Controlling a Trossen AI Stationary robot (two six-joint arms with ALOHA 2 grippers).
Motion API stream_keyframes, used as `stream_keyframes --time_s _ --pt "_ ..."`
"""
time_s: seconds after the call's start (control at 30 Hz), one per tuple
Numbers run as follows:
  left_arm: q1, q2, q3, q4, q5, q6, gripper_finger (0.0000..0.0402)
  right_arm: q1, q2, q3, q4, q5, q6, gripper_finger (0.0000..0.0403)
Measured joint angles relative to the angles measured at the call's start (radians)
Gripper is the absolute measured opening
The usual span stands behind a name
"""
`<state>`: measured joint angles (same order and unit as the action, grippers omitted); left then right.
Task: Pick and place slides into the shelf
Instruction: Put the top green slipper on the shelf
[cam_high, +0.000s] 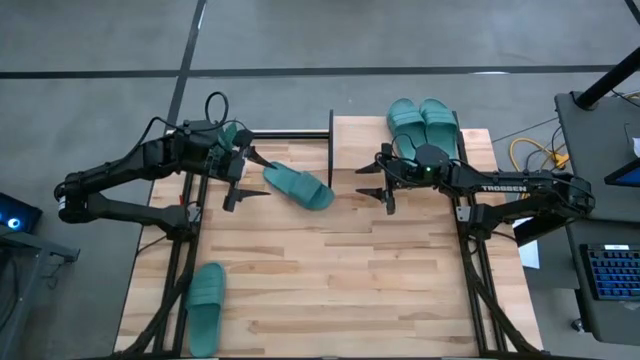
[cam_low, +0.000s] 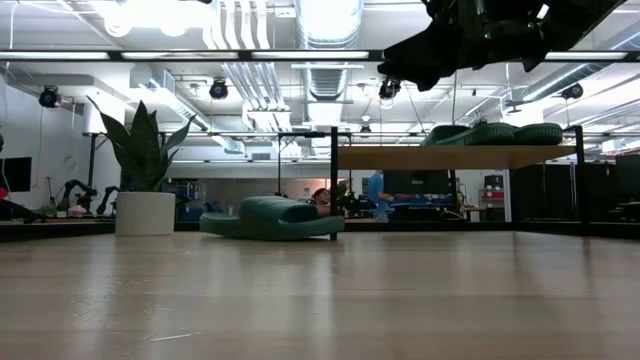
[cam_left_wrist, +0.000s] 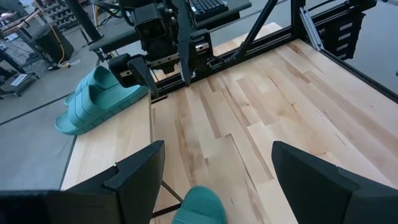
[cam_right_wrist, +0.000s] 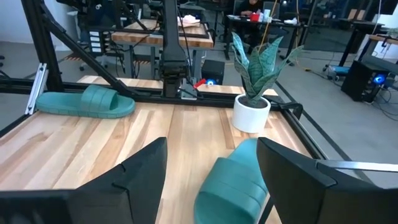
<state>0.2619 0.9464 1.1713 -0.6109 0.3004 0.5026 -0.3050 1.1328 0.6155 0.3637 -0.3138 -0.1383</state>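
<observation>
We are holding both arms over the far half of the table, and neither is carrying anything. Our left gripper is hanging at about ten o'clock from the table's middle with its fingers spread wide and empty — the slide it is facing is lying loose on the wood just beside its tips, toward the centre. Our right gripper is also standing wide open and empty, at about one o'clock, pointing at that same slide from the other side. Two slides are already sitting side by side on the shelf at the far edge, so we are judging the job about half done. A fourth slide is waiting at about seven o'clock, near the front left corner — well apart from both arms. A potted plant is standing at the far left, close behind the left arm.
</observation>
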Motion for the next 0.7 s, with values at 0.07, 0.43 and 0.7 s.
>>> stream_keyframes --time_s 0.07,0.43,0.7 --pt "0.000 0.007 0.000 0.000 0.000 0.000 0.0279 0.000 0.000 0.000 -0.003 0.000 0.000 0.0238" --pt "0.042 0.194 -0.104 0.146 -0.122 -0.242 0.0279 0.000 0.000 -0.035 0.012 0.000 -0.002 0.0238" --pt "0.162 0.376 -0.126 0.152 -0.252 -0.317 0.0279 0.009 0.002 -0.065 0.023 0.000 -0.004 0.0238"
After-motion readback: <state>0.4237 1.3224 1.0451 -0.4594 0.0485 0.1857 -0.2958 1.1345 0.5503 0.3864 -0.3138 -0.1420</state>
